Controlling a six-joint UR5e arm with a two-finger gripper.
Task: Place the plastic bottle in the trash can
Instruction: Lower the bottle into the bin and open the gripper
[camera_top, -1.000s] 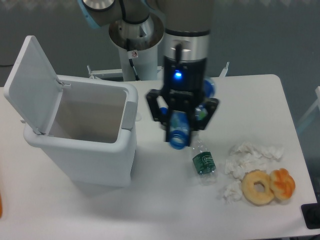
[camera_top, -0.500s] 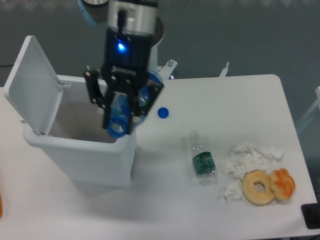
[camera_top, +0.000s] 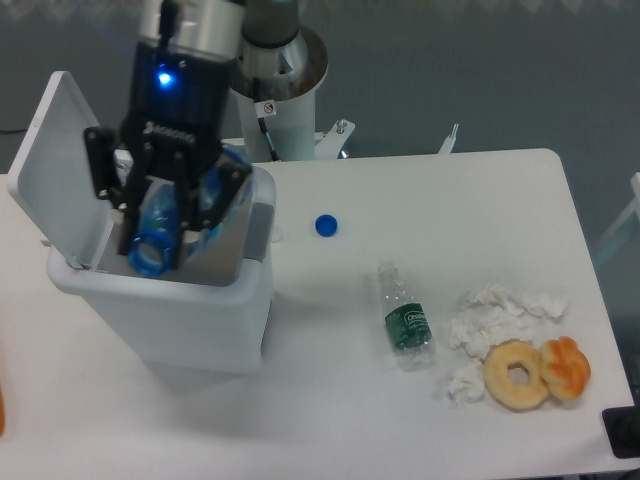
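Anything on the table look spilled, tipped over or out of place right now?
Yes. A clear bottle with a green label lies on its side, and a blue cap sits loose nearby. Crumpled tissues lie scattered beside two doughnuts. The gripper holds the plastic bottle over the open trash can.
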